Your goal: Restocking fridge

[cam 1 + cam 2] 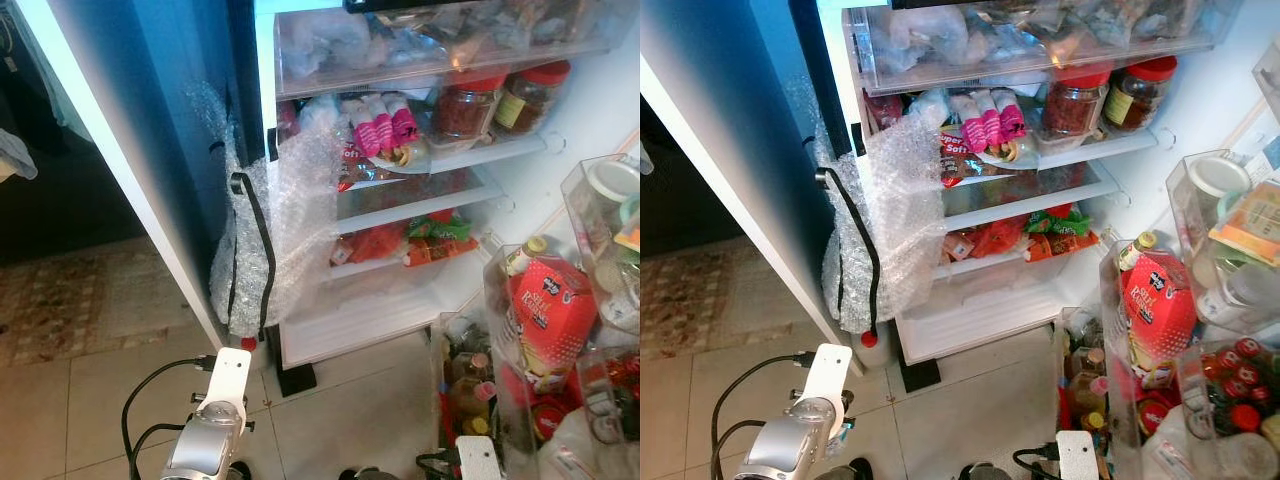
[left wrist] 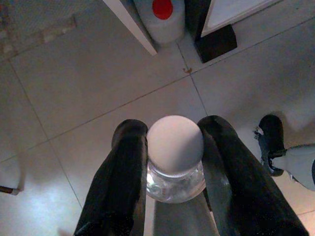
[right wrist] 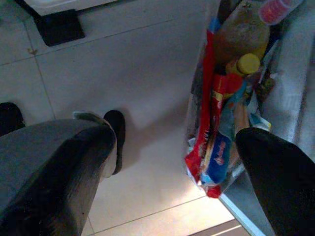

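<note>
My left gripper [image 2: 173,130] is shut on a clear bottle with a round white cap [image 2: 174,145], held low over the tiled floor. My left arm [image 1: 212,425] reaches in front of the open fridge [image 1: 400,300]. My right gripper [image 3: 172,147] is open, its fingers wide apart with nothing between them, beside the lowest door bin [image 3: 221,123] full of sauce packets and bottles. The right wrist [image 1: 478,460] is at the bottom edge near the door. The fridge shelves hold red-lidded jars [image 1: 465,105], pink packets [image 1: 380,125] and red and green packets [image 1: 420,240].
The open door's bins [image 1: 560,320] on the right are crowded with bottles and a red pack. Bubble wrap with a black strap [image 1: 262,240] hangs on the fridge's left side. A red-capped bottle [image 1: 247,344] stands on the floor below it. A patterned rug [image 1: 70,300] lies to the left.
</note>
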You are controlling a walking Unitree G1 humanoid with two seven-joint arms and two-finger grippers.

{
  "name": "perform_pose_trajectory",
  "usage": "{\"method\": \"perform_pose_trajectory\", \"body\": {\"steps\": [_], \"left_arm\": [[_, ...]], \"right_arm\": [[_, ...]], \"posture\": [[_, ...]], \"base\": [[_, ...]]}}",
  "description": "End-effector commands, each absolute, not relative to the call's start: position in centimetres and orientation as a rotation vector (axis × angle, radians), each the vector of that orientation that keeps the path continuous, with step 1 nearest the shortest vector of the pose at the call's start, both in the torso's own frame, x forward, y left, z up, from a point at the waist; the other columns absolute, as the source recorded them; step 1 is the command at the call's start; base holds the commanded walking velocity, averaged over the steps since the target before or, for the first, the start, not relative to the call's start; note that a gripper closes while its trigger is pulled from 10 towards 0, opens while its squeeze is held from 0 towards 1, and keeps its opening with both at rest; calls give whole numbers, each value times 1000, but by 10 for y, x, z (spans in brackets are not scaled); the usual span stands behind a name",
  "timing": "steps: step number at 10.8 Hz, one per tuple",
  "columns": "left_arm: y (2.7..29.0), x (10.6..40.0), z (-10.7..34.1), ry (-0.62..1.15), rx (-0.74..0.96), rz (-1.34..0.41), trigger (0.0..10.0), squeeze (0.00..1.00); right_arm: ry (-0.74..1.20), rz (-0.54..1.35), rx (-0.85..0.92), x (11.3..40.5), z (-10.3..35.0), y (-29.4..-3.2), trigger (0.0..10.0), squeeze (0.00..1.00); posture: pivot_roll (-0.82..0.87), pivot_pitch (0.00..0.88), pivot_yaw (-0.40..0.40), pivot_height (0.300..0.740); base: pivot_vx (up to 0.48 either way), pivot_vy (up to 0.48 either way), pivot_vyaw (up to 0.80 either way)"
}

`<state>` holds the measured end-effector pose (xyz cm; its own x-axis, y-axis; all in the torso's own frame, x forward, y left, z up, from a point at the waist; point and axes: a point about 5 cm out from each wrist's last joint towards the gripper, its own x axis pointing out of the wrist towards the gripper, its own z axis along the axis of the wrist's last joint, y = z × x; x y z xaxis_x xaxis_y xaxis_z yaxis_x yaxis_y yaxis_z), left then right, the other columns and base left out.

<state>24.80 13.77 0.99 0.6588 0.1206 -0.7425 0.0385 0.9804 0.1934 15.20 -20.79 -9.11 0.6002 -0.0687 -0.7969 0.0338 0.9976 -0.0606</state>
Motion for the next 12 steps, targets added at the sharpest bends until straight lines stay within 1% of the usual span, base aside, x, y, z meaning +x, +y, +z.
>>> {"method": "perform_pose_trajectory", "body": {"steps": [1, 3, 5, 7, 9, 12], "left_arm": [[137, 245, 7, 867, 209, 42, 10000, 0], [137, 245, 7, 871, 210, 44, 10000, 0], [137, 245, 7, 871, 210, 46, 10000, 0], [137, 245, 7, 870, 209, 45, 10000, 0], [137, 245, 7, 870, 209, 44, 10000, 0], [137, 245, 7, 872, 211, 45, 10000, 0]], "right_arm": [[954, -67, -42, 142, -95, -210, 10000, 0], [946, -72, -49, 138, -94, -218, 10000, 0], [948, -85, -55, 132, -92, -233, 10000, 0], [950, -88, -55, 131, -92, -236, 10000, 0], [953, -87, -54, 133, -91, -236, 10000, 0], [969, -75, -50, 134, -94, -227, 10000, 0]], "posture": [[-117, 189, -64, 740], [-116, 191, -64, 740], [-117, 194, -63, 740], [-118, 194, -63, 740], [-118, 193, -64, 740], [-117, 195, -64, 740]], "base": [[0, 0, 0], [0, 0, 0], [0, 0, 0], [0, 0, 0], [0, 0, 0], [0, 0, 0]]}}
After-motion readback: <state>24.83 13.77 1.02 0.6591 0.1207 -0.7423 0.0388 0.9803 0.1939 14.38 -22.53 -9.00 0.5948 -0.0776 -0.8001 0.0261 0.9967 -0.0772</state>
